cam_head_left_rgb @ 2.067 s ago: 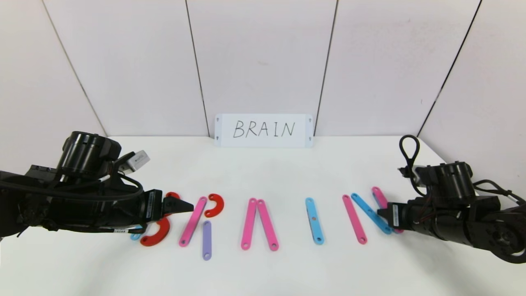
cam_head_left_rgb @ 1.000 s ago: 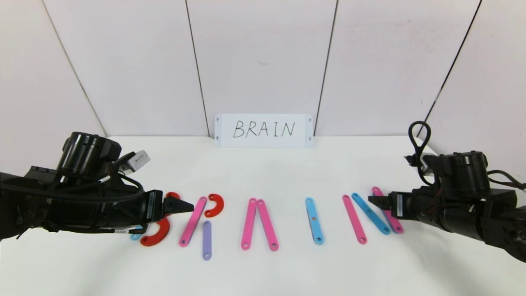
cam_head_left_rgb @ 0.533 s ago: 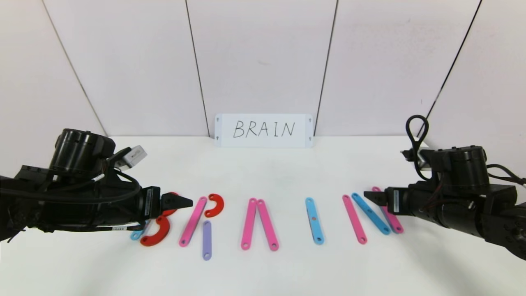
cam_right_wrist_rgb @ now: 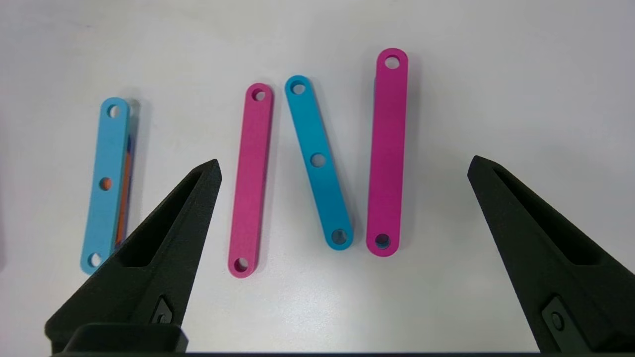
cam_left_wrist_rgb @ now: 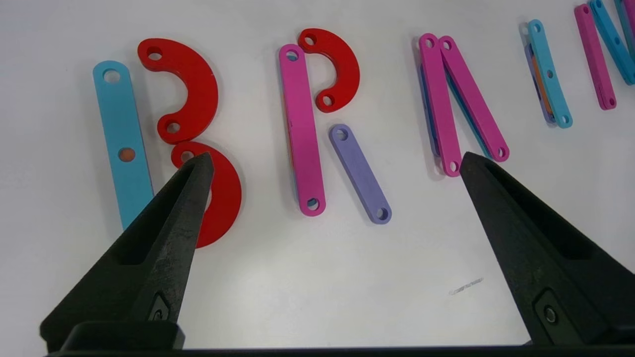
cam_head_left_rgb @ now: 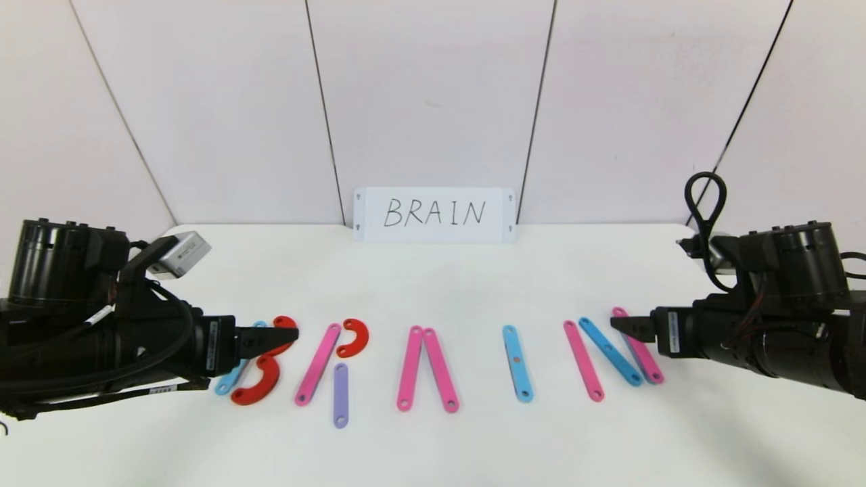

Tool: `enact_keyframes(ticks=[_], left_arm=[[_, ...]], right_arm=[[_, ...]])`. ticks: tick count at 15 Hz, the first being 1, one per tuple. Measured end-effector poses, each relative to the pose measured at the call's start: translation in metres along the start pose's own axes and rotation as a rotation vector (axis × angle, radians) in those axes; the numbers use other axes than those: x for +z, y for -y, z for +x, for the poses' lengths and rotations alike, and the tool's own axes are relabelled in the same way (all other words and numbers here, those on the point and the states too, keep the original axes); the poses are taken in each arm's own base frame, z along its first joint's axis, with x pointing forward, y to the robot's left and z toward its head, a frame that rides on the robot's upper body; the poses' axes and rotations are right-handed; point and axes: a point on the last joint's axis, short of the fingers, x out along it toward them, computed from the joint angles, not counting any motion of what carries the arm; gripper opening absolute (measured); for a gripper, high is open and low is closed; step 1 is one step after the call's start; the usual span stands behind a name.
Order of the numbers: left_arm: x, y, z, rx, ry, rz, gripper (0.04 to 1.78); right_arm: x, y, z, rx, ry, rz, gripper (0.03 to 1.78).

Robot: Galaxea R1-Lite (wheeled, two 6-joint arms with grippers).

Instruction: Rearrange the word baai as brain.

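Head view shows the white tabletop (cam_head_left_rgb: 433,284) carrying the word below the BRAIN sign (cam_head_left_rgb: 434,214), largely spelled. Left of the sign, the left tool (cam_head_left_rgb: 289,334) hovers spread and empty over the B's blue bar (cam_head_left_rgb: 233,372) and red arcs (cam_head_left_rgb: 257,385). Right of it, the right tool (cam_head_left_rgb: 619,325) hangs released above the N's pink bar (cam_head_left_rgb: 639,345), whose long axis runs toward the sign.

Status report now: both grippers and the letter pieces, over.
Left gripper open by B. Right gripper open by N. BRAIN pieces flat, none held.
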Motion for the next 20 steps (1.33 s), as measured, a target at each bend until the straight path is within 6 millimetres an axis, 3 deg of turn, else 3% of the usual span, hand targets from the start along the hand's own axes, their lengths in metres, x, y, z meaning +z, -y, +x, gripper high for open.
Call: enact_keyframes(ticks=[5,8,15,20], left_arm=[[-0.008,0.01,-0.04,0.03,0.109,0.079,1.74],[-0.023,0.02,-0.077,0.044,0.18,0.153,1.74],[-0.089,0.036,-0.165,0.127,0.296,0.247,1.74],[-0.134,0.035,-0.197,0.275,0.371,0.246,1.74]], right_arm=[[0.0,-0.002,-0.036,0.013,0.029,-0.009,1.74],[-0.006,0.003,-0.072,0.015,0.101,-0.003,1.74],[-0.053,0.022,-0.161,0.042,0.345,0.024,1.74],[-0.1,0.035,-0.211,0.006,0.488,-0.005,1.74]])
